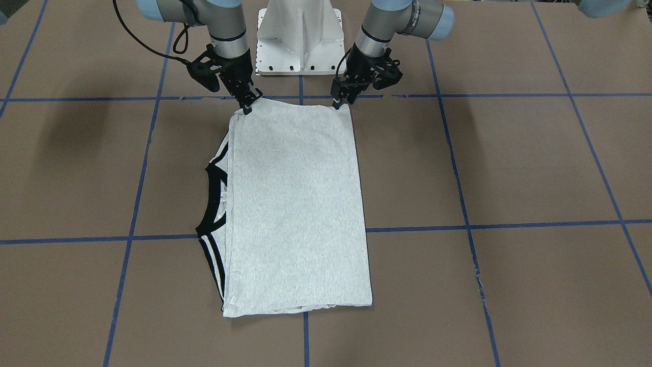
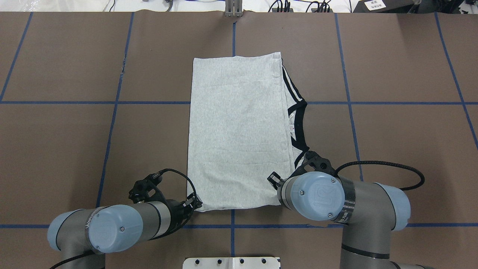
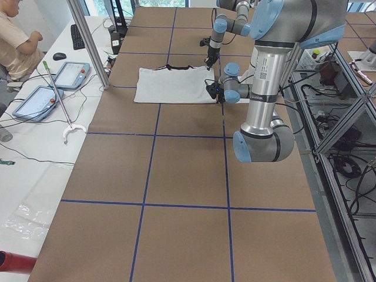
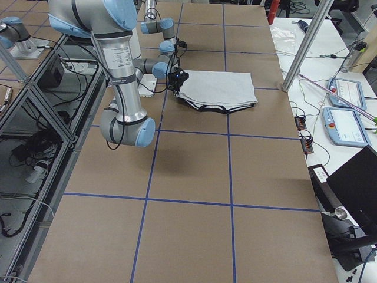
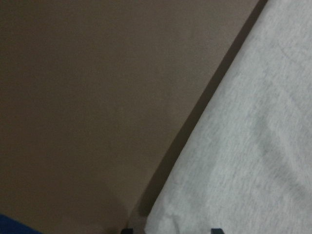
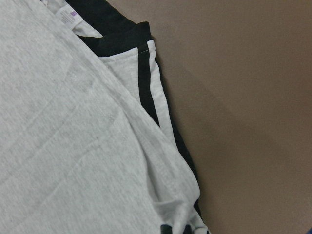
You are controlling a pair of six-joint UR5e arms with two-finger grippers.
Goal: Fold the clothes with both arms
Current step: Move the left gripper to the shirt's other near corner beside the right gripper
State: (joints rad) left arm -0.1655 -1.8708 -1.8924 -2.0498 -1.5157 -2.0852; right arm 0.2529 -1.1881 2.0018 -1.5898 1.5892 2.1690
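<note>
Near edge: both claws sit at the two near corners of the light heather-grey short-sleeved T-shirt [image 2: 237,130]. It lies flat as a long rectangle, mid-way across the brown paper-covered surface with blue tape grid [image 2: 392,149], long side running near to far.

Left black two-finger claw [image 2: 195,204]: at the near-left corner. The wrist view shows the fingertips [image 5: 217,230] spread apart with the corner between them. So it is open and holds nothing yet.

Right black two-finger claw [image 1: 248,104]: at the near-right corner. The cloth puckers right under it in the wrist view and the tips look narrow from the front. Judged clamped on the corner layers, though the pads themselves are not visible.

Step, as a judgement: side folds are done and this is the pick-up for the crosswise fold, near end onto far end.
- The left claw must close on all layers.
- Both arms then lift together, carry the near edge to the far edge with the hem taut, and lay it square.
- Uneven lift would skew the stack.

Further along the right long edge, a black collar band with striped trim [image 2: 298,112] pokes out from under the top layer, so that side is thicker.

Hard to see:
- The right claw is mostly covered by its own blue wrist cap in the overhead view.
- The T-shirt's underside and inner layers are hidden.
- The layer count at the corners is unclear.
- The side views are too small to judge grips.
- The far edge looks even.
</note>
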